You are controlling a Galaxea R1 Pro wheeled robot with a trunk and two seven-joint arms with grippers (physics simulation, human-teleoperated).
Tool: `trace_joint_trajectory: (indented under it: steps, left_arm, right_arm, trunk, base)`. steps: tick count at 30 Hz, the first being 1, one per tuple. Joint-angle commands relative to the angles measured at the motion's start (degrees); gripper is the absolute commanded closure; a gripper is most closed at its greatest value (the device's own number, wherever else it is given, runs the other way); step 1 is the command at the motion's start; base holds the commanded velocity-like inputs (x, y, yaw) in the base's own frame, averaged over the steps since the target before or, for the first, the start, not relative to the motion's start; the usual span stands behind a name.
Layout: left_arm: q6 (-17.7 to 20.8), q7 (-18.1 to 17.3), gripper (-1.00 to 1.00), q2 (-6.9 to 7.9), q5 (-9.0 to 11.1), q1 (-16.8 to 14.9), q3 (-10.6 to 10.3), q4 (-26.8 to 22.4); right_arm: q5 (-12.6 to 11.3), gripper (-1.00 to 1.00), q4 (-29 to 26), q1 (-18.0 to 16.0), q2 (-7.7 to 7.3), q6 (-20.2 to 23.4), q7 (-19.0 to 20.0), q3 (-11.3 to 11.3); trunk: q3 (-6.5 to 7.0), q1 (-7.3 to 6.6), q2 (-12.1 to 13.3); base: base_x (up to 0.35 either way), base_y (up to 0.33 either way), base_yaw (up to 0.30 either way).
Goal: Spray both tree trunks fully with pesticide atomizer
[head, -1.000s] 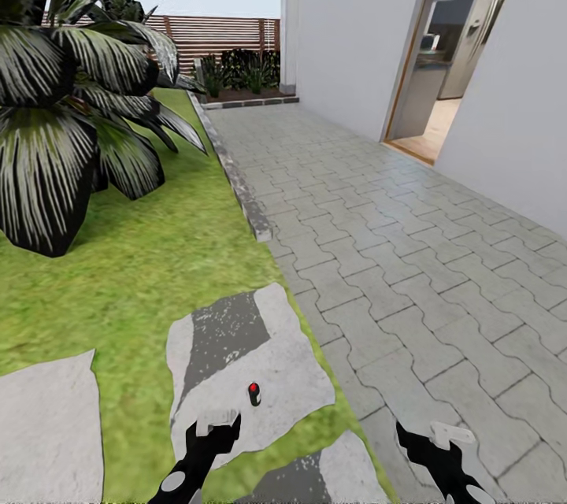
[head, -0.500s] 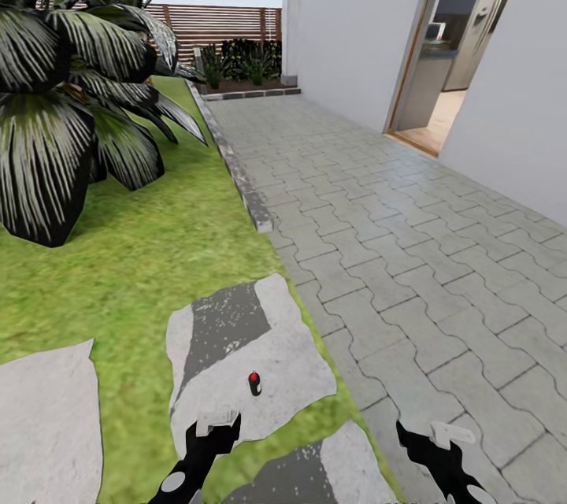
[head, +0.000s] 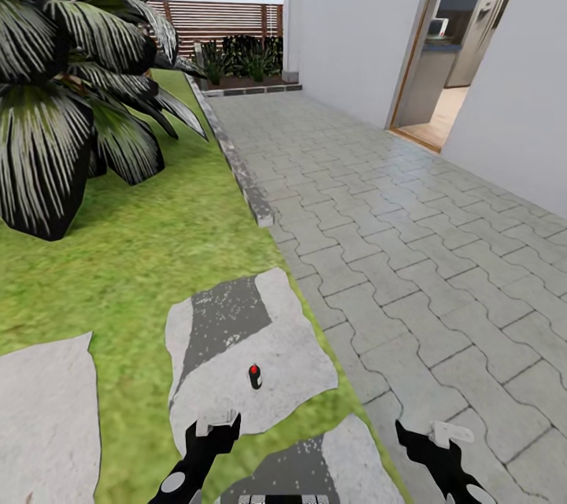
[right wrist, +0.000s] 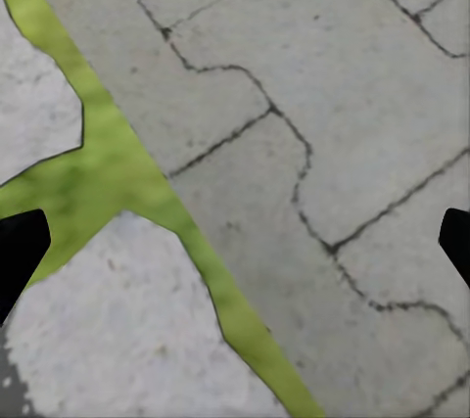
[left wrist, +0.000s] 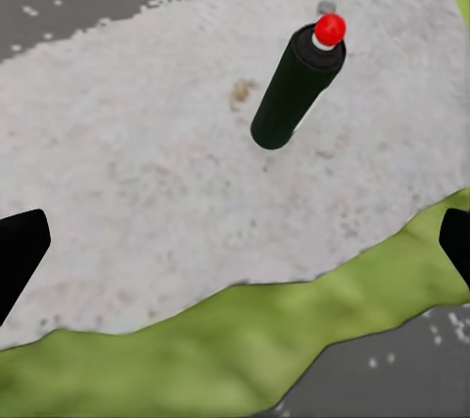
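The spray bottle stands upright on a flat stone in the grass, just ahead of the left pincer. It is a slim black bottle with a red top. That pincer is spread wide and empty. The right pincer, also spread, hangs over the paving beside the stone. Up close, the left wrist view shows a pale stripe on the bottle.

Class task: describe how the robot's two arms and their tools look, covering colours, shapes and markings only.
Both arms are glossy black. The left tool and right tool each carry a pale, whitish block near the fingers. The left arm bears a round light-grey disc. In the wrist views, the fingertips are plain black wedges.
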Motion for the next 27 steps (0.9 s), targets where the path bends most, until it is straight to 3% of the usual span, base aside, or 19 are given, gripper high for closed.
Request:
trace_joint_trajectory:
  steps: [1, 5, 27]
  left_arm:
    - [-0.26, 0.17, -1.00, 0.05, 0.60, -0.04, -0.37, 0.03]
    - [-0.97, 0.20, -1.00, 0.05, 0.60, -0.03, -0.37, 0.06]
    - [-1.42, 0.34, -1.00, 0.05, 0.41, -0.08, -0.72, 0.22]
  right_arm:
    - [-0.02, -1.00, 0.04, -0.04, 0.03, -0.17, 0.43, -0.21]
    - [-0.02, -1.00, 0.03, -0.04, 0.01, -0.14, 0.37, -0.20]
    - [-0.02, -1.00, 0.06, -0.04, -0.02, -0.13, 0.34, -0.19]
  trunk:
    - [-0.22, 0.21, -0.43]
    - [-0.94, 1.09, -2.03]
    - [-0.94, 1.09, -2.03]
  base:
    - [0.000, 0.000, 0.000]
    - [0.000, 0.000, 0.000]
    - [0.024, -0.019, 0.000]
